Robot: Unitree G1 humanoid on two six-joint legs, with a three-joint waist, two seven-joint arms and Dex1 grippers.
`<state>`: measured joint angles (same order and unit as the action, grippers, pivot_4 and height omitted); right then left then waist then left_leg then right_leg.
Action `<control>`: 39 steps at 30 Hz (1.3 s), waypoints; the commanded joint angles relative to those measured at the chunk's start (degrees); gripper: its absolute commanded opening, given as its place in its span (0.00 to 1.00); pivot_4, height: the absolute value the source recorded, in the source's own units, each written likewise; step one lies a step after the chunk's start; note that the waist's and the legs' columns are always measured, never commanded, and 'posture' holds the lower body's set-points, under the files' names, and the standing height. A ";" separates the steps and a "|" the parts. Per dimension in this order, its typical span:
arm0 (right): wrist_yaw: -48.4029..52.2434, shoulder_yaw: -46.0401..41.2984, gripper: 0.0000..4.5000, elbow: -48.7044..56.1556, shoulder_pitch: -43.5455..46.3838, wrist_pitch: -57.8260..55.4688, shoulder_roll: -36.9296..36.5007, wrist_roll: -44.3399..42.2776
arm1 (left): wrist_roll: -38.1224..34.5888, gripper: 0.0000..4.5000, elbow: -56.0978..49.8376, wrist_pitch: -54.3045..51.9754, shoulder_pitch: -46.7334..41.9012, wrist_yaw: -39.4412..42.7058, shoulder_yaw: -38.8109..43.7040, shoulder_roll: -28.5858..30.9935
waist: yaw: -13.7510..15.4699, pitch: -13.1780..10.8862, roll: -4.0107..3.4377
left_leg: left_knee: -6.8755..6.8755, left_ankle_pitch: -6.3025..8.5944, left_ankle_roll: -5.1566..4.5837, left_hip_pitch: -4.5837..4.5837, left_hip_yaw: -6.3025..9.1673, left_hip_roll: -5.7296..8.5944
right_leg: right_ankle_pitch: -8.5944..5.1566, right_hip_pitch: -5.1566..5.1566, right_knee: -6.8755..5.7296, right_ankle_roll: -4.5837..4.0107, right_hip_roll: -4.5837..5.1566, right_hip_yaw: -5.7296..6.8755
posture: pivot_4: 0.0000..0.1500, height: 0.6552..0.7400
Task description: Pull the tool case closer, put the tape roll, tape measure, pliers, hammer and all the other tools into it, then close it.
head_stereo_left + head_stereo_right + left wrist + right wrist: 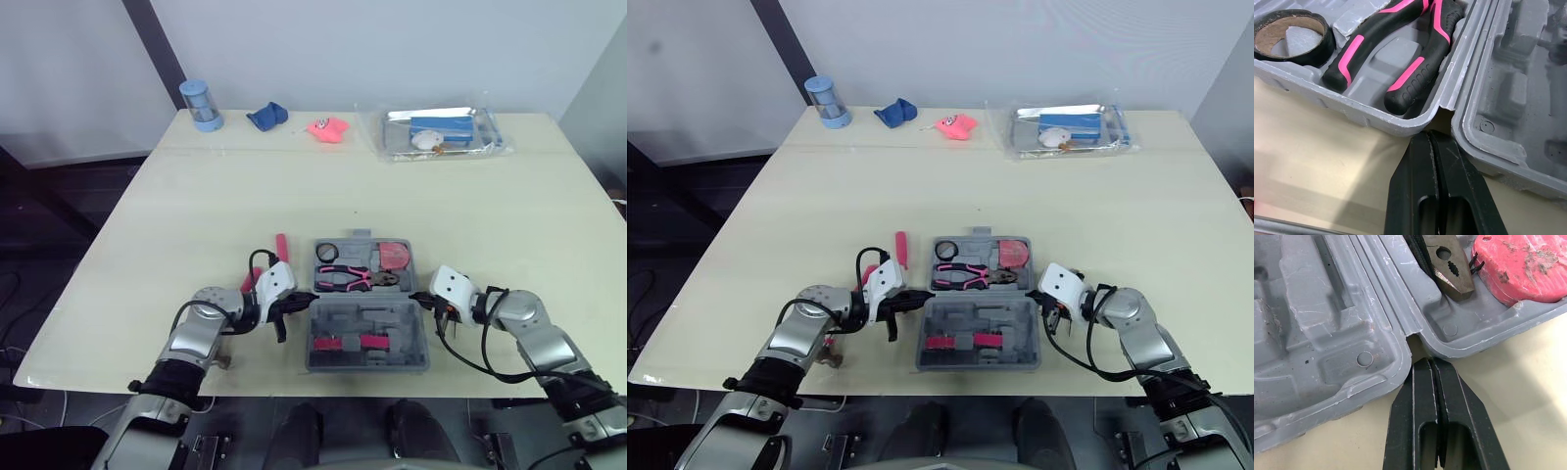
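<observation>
The tool case (387,318) lies open flat, close to the surface's (470,215) near edge, with only a narrow strip of bare top in front of it. Its two halves meet at a hinge line running left to right.

The left end effector (1429,142) is clenched, its two fingers pressed together and holding nothing, tips at the hinge notch on the case's left side. The right end effector (1431,364) is clenched and empty too, its tips at the matching notch on the right side.

The near half holds two pink pieces (328,343), side by side. The far half holds one tape roll (326,252), one pair of pliers (358,278) and one tape measure (395,257).

One pink-handled tool (282,245) lies on the surface just left of the case's far half.

Left and right of the case the arms reach in over the top, and a wide open stretch runs beyond it.

Along the far edge stand four things: one blue cylindrical container (201,105), one blue object (266,117), one pink object (328,128) and one clear bag (392,147).
</observation>
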<state>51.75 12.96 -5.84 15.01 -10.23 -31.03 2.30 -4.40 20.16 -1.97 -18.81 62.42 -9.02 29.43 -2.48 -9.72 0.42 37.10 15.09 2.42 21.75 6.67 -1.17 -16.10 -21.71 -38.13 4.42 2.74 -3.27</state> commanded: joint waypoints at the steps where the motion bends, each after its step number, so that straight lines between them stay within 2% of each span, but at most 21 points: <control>1: 0.39 0.73 0.00 1.63 1.45 1.67 1.25 -1.06 | -0.60 0.01 -0.83 1.75 -0.62 1.26 -1.41 -1.06 | 0.00 0.00 0.00 | 0.00 0.00 0.00 0.00 0.00 0.00 | 0.00 0.00 0.00 0.00 0.00 0.00 | 1.00 1.00; 14: 1.64 -1.28 0.00 4.68 -1.54 0.65 -1.75 -2.34 | -1.69 0.01 -2.08 1.55 -0.37 3.33 0.08 1.58 | 0.06 0.00 0.00 | 0.00 0.00 0.00 0.02 0.00 0.00 | 0.00 0.00 0.00 0.00 0.00 0.01 | 1.00 1.00; 29: -0.27 -6.17 0.00 10.99 -6.34 -0.62 -4.38 -6.31 | -5.39 0.01 -11.99 -4.22 2.08 2.40 4.22 7.18 | 0.08 0.00 -0.01 | 0.00 0.00 0.00 0.02 0.01 0.00 | 0.00 0.00 0.00 0.00 0.01 0.01 | 1.00 1.00; 33: -1.87 -12.75 0.00 14.32 -10.29 0.59 -3.05 -12.23 | -11.24 0.01 -16.97 -7.15 4.92 0.48 10.40 7.95 | 0.09 -0.01 -0.02 | -0.02 0.01 -0.01 0.05 0.03 0.00 | 0.00 -0.01 0.02 0.00 0.02 0.01 | 1.00 1.00; 39: -3.16 -23.93 0.00 18.63 -19.10 1.58 -1.29 -21.49 | -19.24 0.01 -18.47 -8.33 11.26 -2.02 22.49 8.49 | 0.10 -0.01 -0.02 | -0.02 0.01 -0.01 0.03 0.02 0.00 | 0.00 0.01 0.01 0.00 0.03 0.01 | 1.00 1.00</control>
<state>48.84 -6.66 10.57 -2.53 -10.20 -32.72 -15.58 -21.14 2.91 -10.60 -9.10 61.21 9.18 36.94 -2.37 -9.73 0.40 37.08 15.10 2.40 21.77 6.69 -1.17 -16.11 -21.70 -38.12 4.42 2.78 -3.25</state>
